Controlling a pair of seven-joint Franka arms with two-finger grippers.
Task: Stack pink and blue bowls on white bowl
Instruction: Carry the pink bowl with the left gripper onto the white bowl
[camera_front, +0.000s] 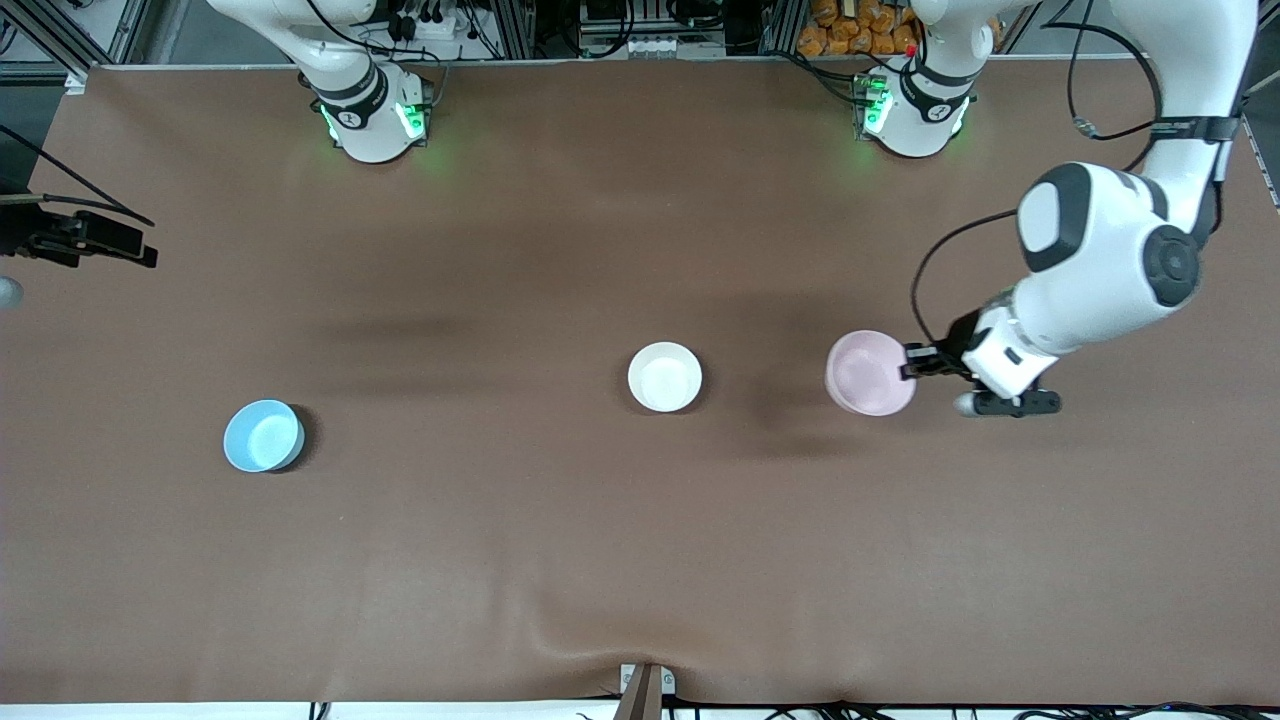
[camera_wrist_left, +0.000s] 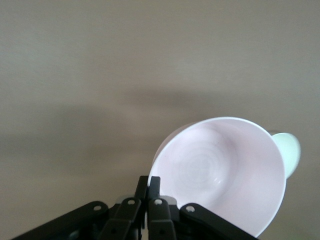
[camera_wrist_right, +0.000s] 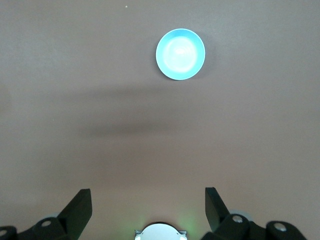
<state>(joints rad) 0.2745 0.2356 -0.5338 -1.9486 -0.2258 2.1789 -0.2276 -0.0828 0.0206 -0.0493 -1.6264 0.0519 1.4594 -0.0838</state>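
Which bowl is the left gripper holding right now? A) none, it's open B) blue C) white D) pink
D: the left gripper is shut on the rim of the pink bowl, which is tilted and lifted beside the white bowl; the blue bowl sits alone toward the right arm's end of the table.
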